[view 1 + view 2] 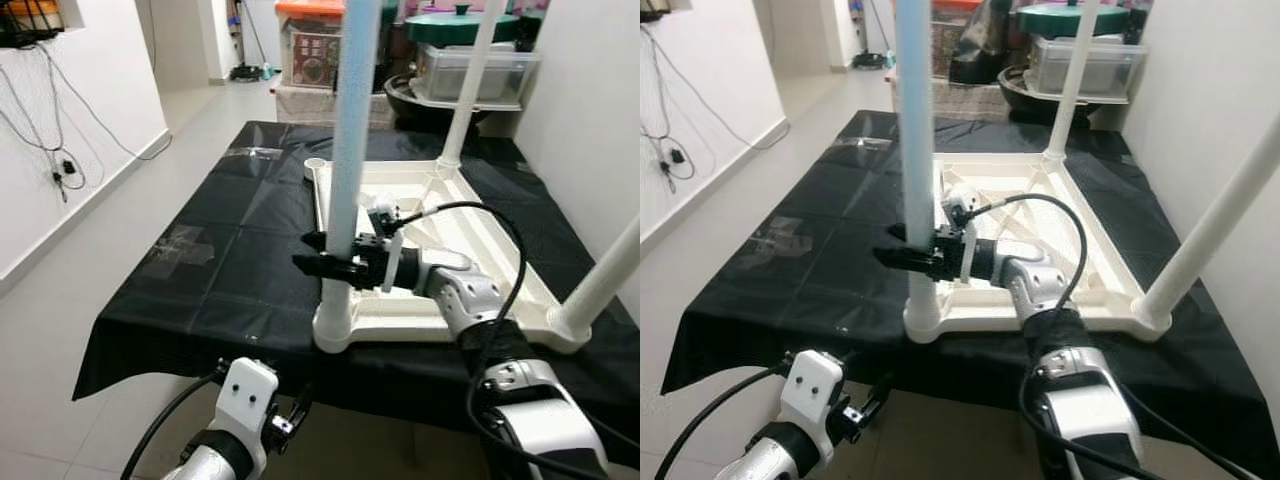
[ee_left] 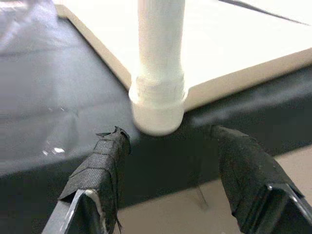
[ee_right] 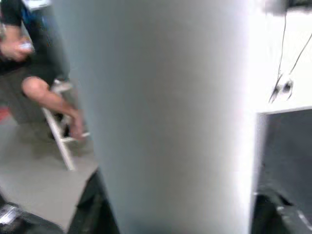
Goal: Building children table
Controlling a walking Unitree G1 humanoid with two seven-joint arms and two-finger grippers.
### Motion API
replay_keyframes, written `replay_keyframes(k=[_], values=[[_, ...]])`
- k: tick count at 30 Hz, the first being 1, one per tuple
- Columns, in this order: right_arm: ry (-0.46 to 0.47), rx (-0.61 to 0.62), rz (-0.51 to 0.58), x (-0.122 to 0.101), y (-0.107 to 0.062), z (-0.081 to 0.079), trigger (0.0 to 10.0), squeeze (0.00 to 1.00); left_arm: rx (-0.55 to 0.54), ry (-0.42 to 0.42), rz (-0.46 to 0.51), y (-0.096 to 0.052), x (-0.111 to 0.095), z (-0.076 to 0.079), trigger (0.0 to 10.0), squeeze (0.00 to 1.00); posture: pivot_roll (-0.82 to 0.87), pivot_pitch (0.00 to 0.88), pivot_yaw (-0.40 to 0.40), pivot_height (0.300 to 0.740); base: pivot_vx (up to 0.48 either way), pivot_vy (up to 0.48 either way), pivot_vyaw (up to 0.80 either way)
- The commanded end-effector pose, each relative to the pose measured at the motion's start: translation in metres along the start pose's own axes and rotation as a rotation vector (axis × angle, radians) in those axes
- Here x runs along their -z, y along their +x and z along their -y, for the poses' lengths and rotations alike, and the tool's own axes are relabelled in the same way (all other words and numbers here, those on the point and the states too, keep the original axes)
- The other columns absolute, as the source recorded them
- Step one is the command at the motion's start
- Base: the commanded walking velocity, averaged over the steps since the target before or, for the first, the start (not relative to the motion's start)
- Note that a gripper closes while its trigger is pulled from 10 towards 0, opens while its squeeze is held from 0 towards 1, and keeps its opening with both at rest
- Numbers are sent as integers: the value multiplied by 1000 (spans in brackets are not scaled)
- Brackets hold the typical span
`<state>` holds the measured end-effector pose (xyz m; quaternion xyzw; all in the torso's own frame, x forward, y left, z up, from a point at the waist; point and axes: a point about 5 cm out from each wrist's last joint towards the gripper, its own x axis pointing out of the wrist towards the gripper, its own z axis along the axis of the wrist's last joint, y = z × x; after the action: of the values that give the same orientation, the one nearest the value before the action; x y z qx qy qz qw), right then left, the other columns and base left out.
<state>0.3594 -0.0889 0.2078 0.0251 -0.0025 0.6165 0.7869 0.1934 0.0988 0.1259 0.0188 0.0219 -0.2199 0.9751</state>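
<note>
Count: 1 white tabletop (image 1: 480,235), upside down on 1 black sheet (image 1: 200,270). 3 white legs standing in its corners: near leg (image 1: 352,150), far leg (image 1: 470,80), right leg (image 1: 605,275). 1 empty corner socket (image 1: 315,165). 2 robot arms, 2 fingers (image 2: 105,165) each. 1 person seated (image 3: 34,83), right wrist view.

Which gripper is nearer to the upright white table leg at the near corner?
Right. The right gripper has its fingers around the white table leg; the left gripper is in front of the black sheet's edge, fingers open.
</note>
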Motion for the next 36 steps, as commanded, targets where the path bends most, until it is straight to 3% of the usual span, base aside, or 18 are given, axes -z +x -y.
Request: replay_keyframes(k=[1,4,9,10,11,14,16,18,21,24,26,27,28,29,30,34,35,36], values=[[26,100,-63,23,5,1,0,0,-63,42,77,-3,-11,-3,10000,0,156,20,-62,740,0,0,0],[12,158,-89,30,3,3,0,0,-96,61,105,-4,-16,-4,10000,0,156,20,-62,740,0,0,0],[40,665,-123,56,-36,20,0,0,-151,82,160,-6,-22,-8,10000,0,140,8,-60,740,0,0,0],[40,665,-123,56,-36,20,0,0,-151,82,160,-6,-22,-8,10000,0,140,8,-60,740,0,0,0],[55,921,-133,61,-51,22,0,0,-144,83,151,-5,-20,-7,10000,0,128,3,-54,740,0,0,0],[46,991,-137,61,-55,22,0,0,-142,86,150,-5,-19,-6,10000,0,128,3,-54,740,0,0,0],[101,1351,-134,66,-70,16,0,0,-145,93,148,-4,-18,-6,10000,0,125,0,-55,740,0,0,0],[158,1589,-127,71,-72,0,0,0,-159,86,142,-4,-15,-8,10000,0,129,0,-56,740,0,0,0],[190,1638,-109,73,-65,-7,0,0,-164,86,141,-4,-15,-8,10000,0,132,0,-57,740,0,0,0],[239,1664,-79,77,-47,-17,0,0,-171,90,138,-4,-15,-8,10000,0,136,0,-58,740,0,0,0],[262,1631,-25,77,-26,-19,0,0,-173,89,133,-4,-14,-8,10000,0,136,0,-61,740,0,0,0],[262,1631,-25,77,-26,-19,0,0,-173,89,133,-4,-14,-8,10000,0,136,0,-61,740,0,0,0],[255,1566,12,75,-15,-18,10000,0,-175,85,130,-5,-13,-8,10000,0,136,0,-61,740,0,0,0],[255,1566,12,75,-15,-18,10000,0,-175,85,130,-5,-13,-8,10000,0,136,0,-61,740,0,0,0],[238,1484,51,71,-5,-17,10000,1000,-176,82,126,-5,-13,-8,10000,0,133,0,-60,740,0,0,0],[165,1358,79,67,2,-15,10000,1000,-175,79,122,-5,-12,-8,10000,0,130,0,-61,740,0,0,0],[113,1330,71,65,-1,-13,10000,937,-174,78,121,-5,-12,-7,10000,0,128,0,-62,740,0,0,0],[89,1273,76,64,-4,-10,10000,0,-171,78,119,-5,-11,-6,10000,0,128,0,-61,740,0,0,0]])
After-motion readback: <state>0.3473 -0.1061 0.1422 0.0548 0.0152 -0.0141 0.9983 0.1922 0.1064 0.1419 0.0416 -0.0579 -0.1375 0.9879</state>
